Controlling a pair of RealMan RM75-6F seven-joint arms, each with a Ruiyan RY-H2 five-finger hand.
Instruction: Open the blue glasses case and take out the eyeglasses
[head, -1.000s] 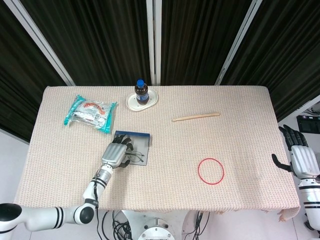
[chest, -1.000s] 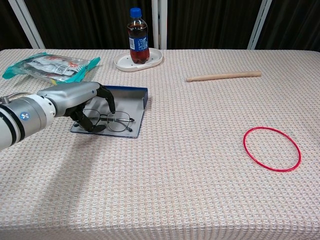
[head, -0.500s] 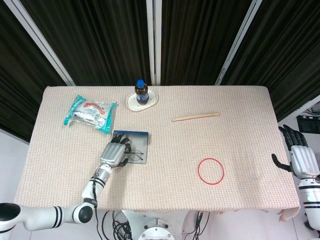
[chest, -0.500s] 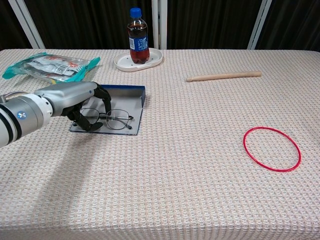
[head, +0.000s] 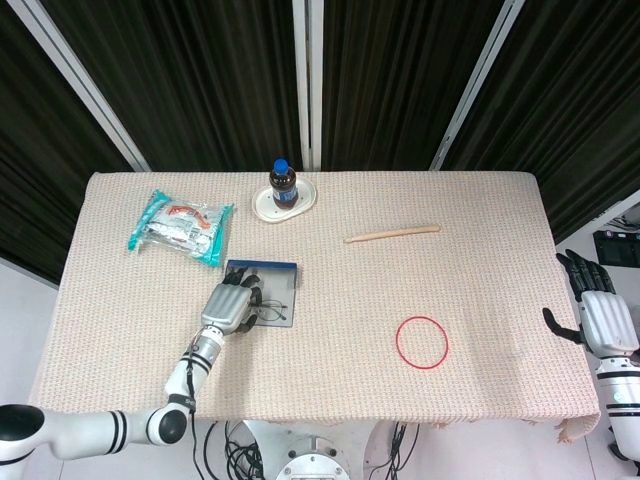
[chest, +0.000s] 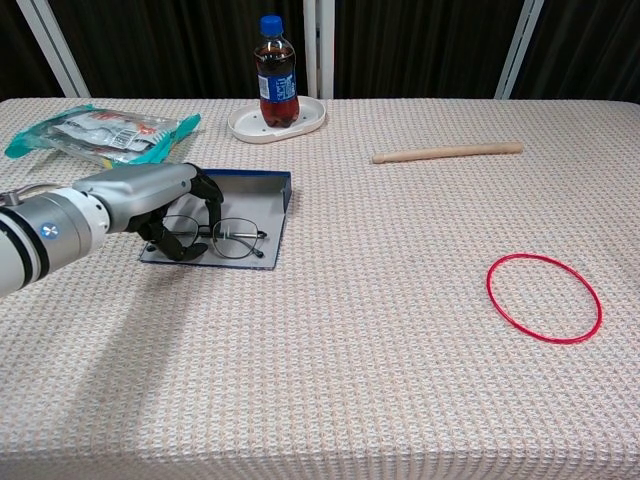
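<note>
Woven surface: case lies open, glasses inside. Left robot hand curled over them, pinch unclear. Right robot hand spread, idle. Risk: thin frame slips, case drags.

We read this as a robot lab / test cell, not a home: black curtains w/ white frame posts behind, one cloth-covered table, loose cables under its front edge, and unrelated test props scattered on top.

Left hand on eyeglasses (case open)
</note>
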